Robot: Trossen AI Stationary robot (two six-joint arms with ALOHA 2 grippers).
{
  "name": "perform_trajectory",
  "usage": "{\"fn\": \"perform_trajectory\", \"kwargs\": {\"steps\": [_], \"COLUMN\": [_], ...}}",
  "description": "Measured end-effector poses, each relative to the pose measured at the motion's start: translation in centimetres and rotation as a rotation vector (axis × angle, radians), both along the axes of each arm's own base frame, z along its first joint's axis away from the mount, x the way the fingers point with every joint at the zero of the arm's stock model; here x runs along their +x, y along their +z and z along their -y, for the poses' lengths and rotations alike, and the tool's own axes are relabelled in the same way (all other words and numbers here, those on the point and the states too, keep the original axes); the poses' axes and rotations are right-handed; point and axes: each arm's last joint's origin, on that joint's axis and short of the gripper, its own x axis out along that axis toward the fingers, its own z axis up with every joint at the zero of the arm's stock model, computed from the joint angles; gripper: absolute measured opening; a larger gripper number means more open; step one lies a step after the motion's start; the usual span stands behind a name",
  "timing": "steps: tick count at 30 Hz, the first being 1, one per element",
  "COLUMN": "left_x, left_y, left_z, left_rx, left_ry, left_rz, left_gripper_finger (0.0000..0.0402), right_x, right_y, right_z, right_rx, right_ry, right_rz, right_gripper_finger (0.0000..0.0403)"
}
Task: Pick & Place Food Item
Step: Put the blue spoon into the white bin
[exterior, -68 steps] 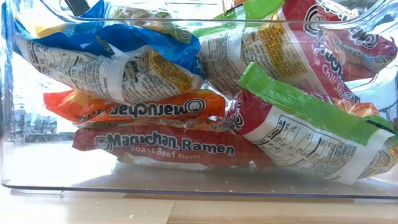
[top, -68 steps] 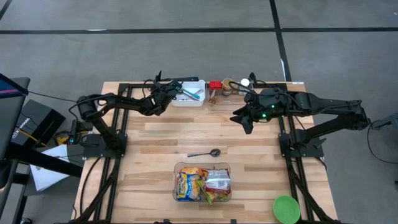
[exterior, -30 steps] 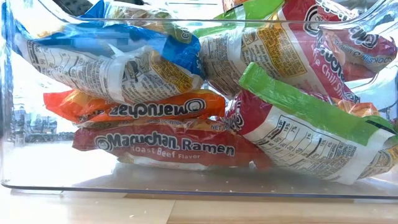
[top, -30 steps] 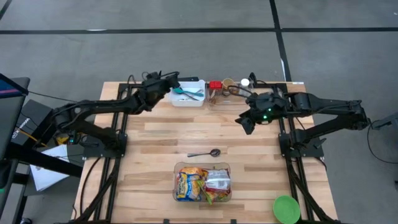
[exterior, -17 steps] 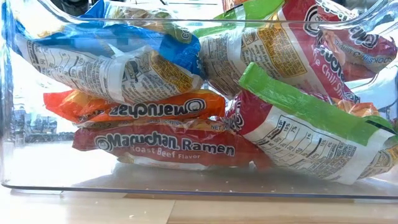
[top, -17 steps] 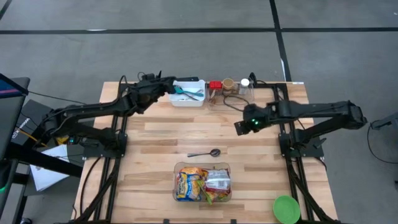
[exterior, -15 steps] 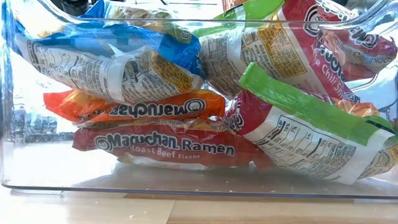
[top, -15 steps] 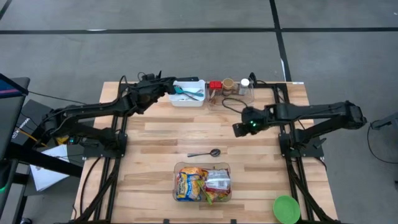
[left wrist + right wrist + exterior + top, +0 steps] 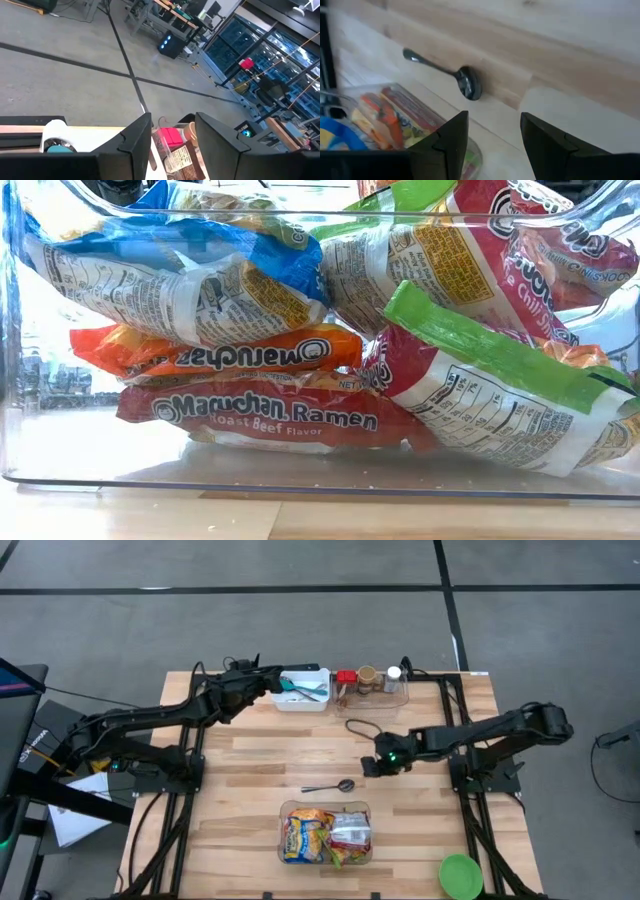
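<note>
On the wooden counter (image 9: 250, 755) a clear plastic bin (image 9: 326, 834) sits near the front edge, packed with ramen packets (image 9: 265, 415) — red, orange, blue and green wrappers lying jumbled against one another, none of them held by either arm. Just behind the bin a metal spoon (image 9: 330, 786) lies flat on the wood, its bowl pointing toward the right arm's side.

The right gripper (image 9: 372, 766) hangs low over the middle of the counter, just beside the spoon's bowl and apart from it. In the right wrist view its jaws stand parted with nothing between them, the spoon (image 9: 455, 77) and a corner of the bin (image 9: 385, 120) showing beyond the fingers (image 9: 451, 142).

The left gripper (image 9: 270, 680) waits at the back of the counter, by the edge of a white tray (image 9: 303, 689) that carries utensils. Its jaws are likewise released and empty — the gap between them is plain in the left wrist view. A row of small jars (image 9: 370, 680) stands along the back edge, and a green lid (image 9: 461, 876) rests at the front right corner.
</note>
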Motion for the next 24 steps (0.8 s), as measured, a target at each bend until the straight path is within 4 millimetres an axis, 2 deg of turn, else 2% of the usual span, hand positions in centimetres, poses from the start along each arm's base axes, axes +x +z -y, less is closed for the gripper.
{"fn": "perform_trajectory", "kwargs": {"steps": [7,17,24], "left_x": [0.0,0.0,0.0], "left_y": [-0.1,-0.2,-0.2], "left_z": [0.0,0.1,0.0], "left_rx": [-0.004,-0.013,-0.014], "left_ry": [0.000,-0.028,-0.027], "left_rz": [-0.010,-0.015,-0.017], "left_gripper_finger": [0.0148,0.0145,0.0144], "right_x": [2.7,3.7,5.0], "right_y": [-2.5,-5.4,-6.6], "right_z": [-0.4,-0.7,-0.9], "right_rx": [0.043,0.096,0.137], "right_ry": [0.011,0.048,0.049], "right_rz": [0.054,-0.003,0.064], "right_gripper_finger": [0.0175,0.0175,0.0175]}}
